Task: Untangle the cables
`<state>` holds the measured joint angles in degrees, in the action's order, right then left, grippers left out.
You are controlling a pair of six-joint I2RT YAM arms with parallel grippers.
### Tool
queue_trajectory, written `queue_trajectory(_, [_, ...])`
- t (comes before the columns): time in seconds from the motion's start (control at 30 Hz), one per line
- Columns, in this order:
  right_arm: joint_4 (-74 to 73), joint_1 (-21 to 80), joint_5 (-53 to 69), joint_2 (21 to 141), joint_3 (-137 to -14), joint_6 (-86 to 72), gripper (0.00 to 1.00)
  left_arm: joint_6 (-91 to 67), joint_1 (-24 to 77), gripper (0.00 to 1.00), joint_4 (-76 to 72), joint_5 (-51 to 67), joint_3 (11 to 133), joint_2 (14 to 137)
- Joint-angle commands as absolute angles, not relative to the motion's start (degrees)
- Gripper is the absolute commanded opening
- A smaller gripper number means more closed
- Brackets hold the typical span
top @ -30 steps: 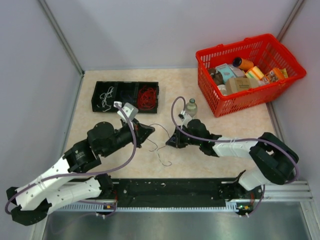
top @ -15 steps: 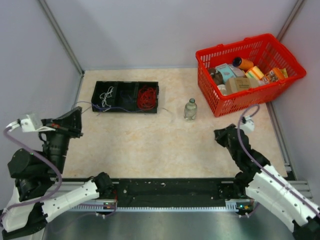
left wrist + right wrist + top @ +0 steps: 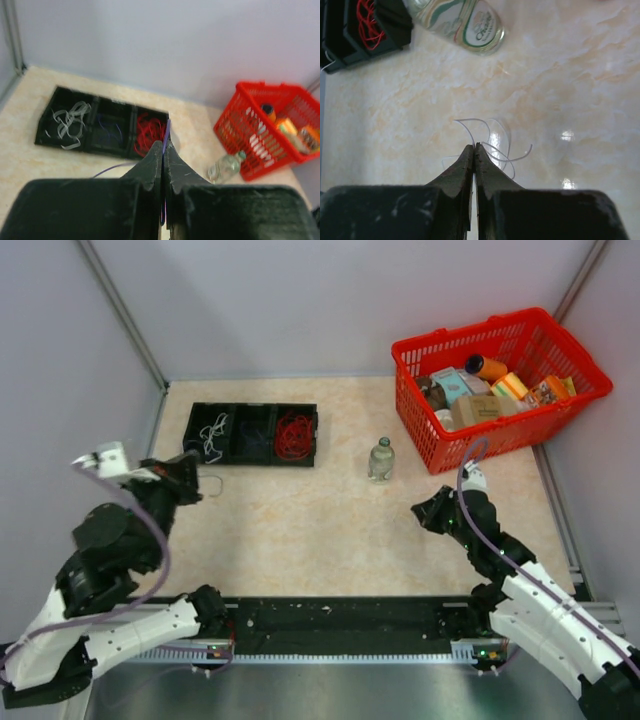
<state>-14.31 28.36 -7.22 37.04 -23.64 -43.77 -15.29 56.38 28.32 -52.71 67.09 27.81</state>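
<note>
At the desk's back left: a black tray [image 3: 251, 412] with three bins. The white cable [image 3: 69, 124] lies in the left bin, the blue cable [image 3: 111, 131] in the middle and the red cable [image 3: 150, 132] in the right.
Left fingers [image 3: 159, 151]: closed, pinching a thin violet-blue strand [image 3: 167, 131] that runs up out of the tips. A loop of it trails off to the left below them.
Right fingers [image 3: 470, 154]: closed over bare desk [image 3: 580, 90]. A pale strand [image 3: 493, 131] curls off the tips and seems pinched there.
Arms: well apart, one at each side of the desk.
Unclear: whether the violet-blue strand joins the bunch in the middle bin. The top view is too coarse to show the pale strand at all.
Risk, slip: both strands are thin and springy and held only at the tips. A sharp pull or swing could draw either one out and leave it loose on the desk.
Risk, drag: if the violet-blue strand does join the bin's bunch, hauling on it could lift the bunch, catch the red cable next door or shift the tray.
Risk, bottle [image 3: 380, 458]: it stands between the tray and the basket [image 3: 560, 430], near the right arm's route to the bins. A sweeping wrist or hanging strand could topple it.
Risk, retangle: laying a strand across the wrong bin would knot the colours again.
</note>
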Motion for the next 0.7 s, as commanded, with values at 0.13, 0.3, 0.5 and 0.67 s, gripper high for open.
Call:
queue_trajectory(0.13, [-10.8, 28.3, 0.2, 33.5, -23.8, -38.3, 0.0, -36.2, 56.2, 0.0, 35.9, -39.5, 57.4, 45.1])
queue_trajectory(0.3, [-13.2, 28.3, -2.6, 31.0, -23.6, -37.6, 0.0, -41.2, 54.3, 0.0, 30.9, -39.2, 49.4, 49.2])
queue_trajectory(0.5, [-14.0, 28.4, -3.9, 30.2, -23.0, -37.4, 0.0, -43.2, 51.0, 0.0, 28.8, -33.7, 45.6, 55.9])
queue_trajectory(0.67, [-13.7, 28.3, -4.7, 30.7, -22.3, -37.4, 0.0, -35.9, 50.8, 0.0, 22.2, -15.9, 46.1, 64.0])
